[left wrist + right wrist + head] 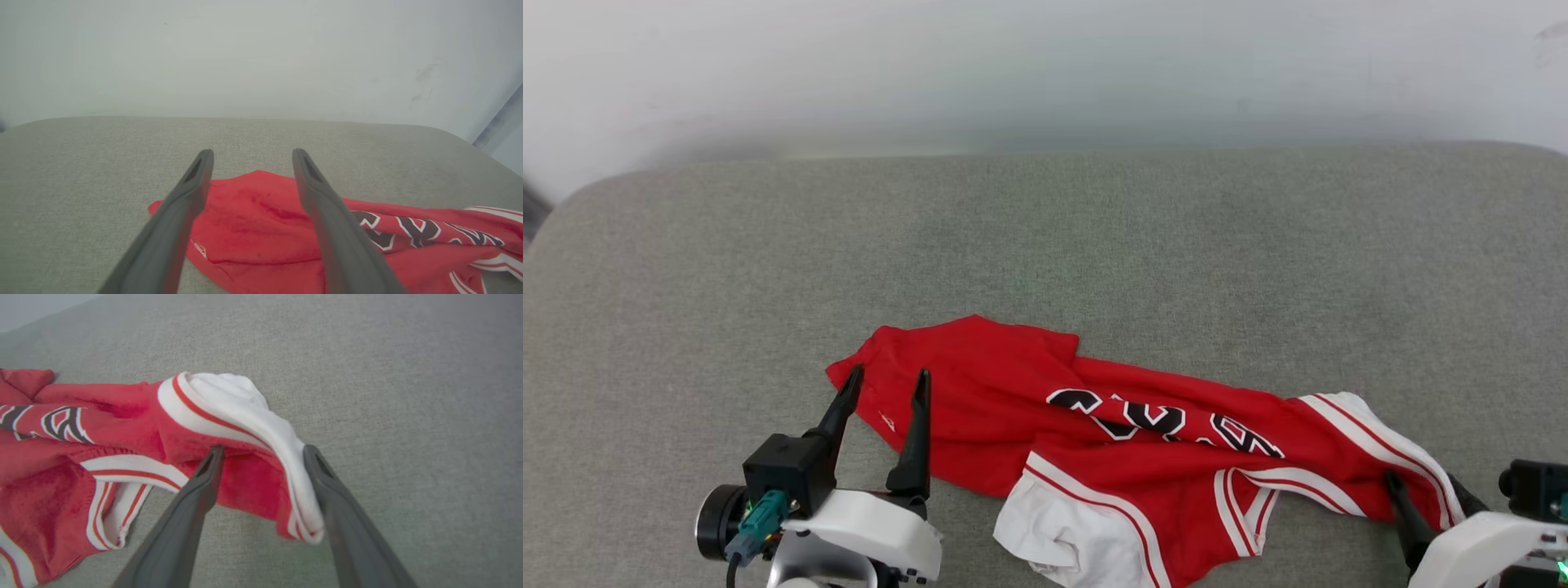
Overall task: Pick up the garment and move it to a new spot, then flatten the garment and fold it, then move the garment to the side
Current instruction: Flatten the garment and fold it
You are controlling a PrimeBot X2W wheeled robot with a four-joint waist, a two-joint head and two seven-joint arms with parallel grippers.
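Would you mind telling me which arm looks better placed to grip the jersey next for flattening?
Probably the right: the right tool stands open with the white sleeve fold of the garment between its fingers. The left tool is open too, but points over the flatter red end.

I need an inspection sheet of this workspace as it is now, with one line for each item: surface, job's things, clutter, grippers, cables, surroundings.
surface: grey fabric surface, flat.
job's things: red garment, crumpled and unfolded, near the front edge; lettering partly creased.
clutter: nothing seen.
grippers: left gripper open above the garment's left end; right gripper open, fingers either side of the white sleeve fold.
cables: teal plug with a dark cable at the left wrist.
surroundings: pale wall behind the surface.
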